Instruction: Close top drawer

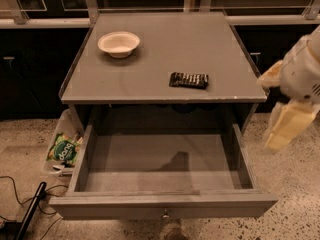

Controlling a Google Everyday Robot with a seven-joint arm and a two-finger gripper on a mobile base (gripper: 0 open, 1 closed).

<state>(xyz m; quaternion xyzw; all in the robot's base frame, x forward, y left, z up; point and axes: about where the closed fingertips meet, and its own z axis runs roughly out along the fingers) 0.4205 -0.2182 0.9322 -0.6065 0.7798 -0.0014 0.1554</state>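
Drawer (160, 164): pulled far out of the bench towards the camera, its grey bottom in full view; the front is at the lower edge of the view.
Knob (165, 215): small, at the centre of the drawer front.
Tool (289, 121): in the air at the right, beside the bench corner and apart from the drawer; wide open; whether it is closing, I cannot tell.
Bench (180, 39): grey top above the drawer.
Bowl (118, 43): pale, on the bench, back left.
Packet (189, 79): dark, flat, near the front right edge of the bench.
Bag (64, 148): in a clear bin, left of the drawer.
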